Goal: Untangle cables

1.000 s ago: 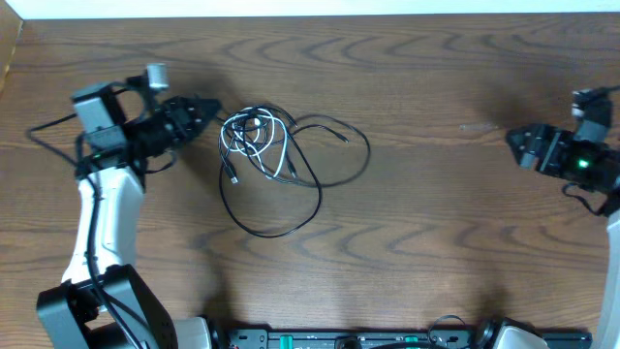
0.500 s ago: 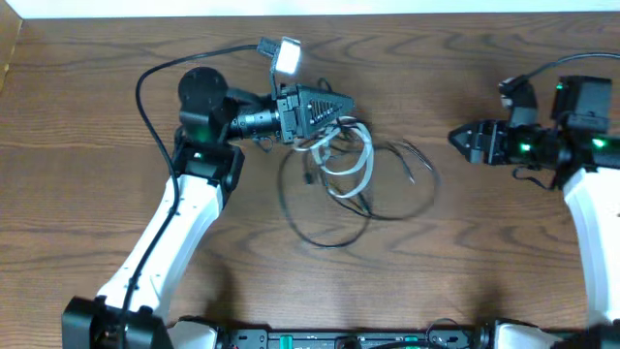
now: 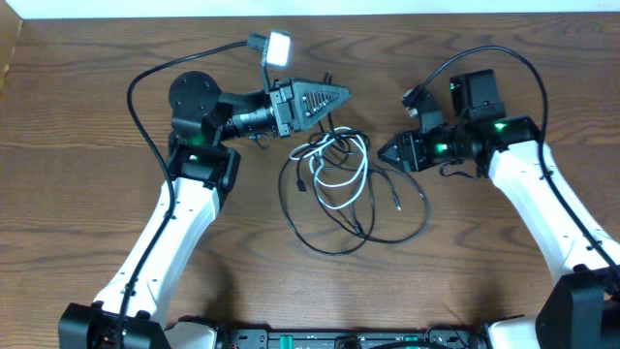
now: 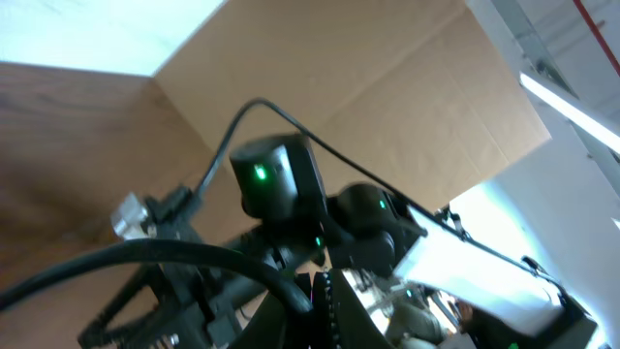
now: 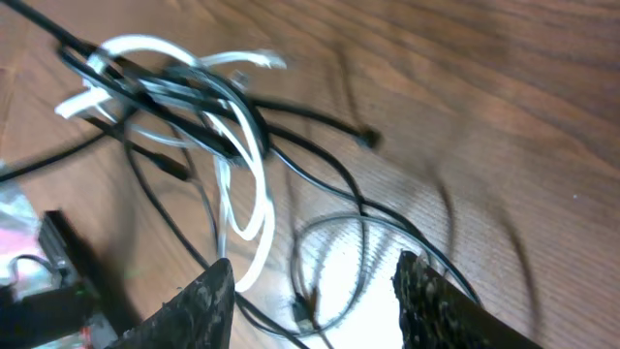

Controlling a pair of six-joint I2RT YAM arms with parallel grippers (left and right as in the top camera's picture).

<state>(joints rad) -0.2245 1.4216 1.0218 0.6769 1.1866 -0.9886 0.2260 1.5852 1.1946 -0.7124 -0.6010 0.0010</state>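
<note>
The cables hang as a loose tangle from my left gripper over the table's middle, black loops around one white cable. My left gripper hovers at the tangle's upper edge, pointing right. In the left wrist view it is shut, with a black cable running into its jaws. My right gripper points left at the tangle's right side. In the right wrist view it is part open, well above the wood, with a thin black loop and a small plug between its fingers. The white cable lies just beyond.
The left arm's thick black lead arcs over the table's left half. A brown cardboard wall stands behind the right arm. A rail of equipment runs along the front edge.
My left gripper has swung from the left side to the middle, taking the tangle rightwards with it. My right arm has come in from the far right to the tangle, its jaws narrowing.
</note>
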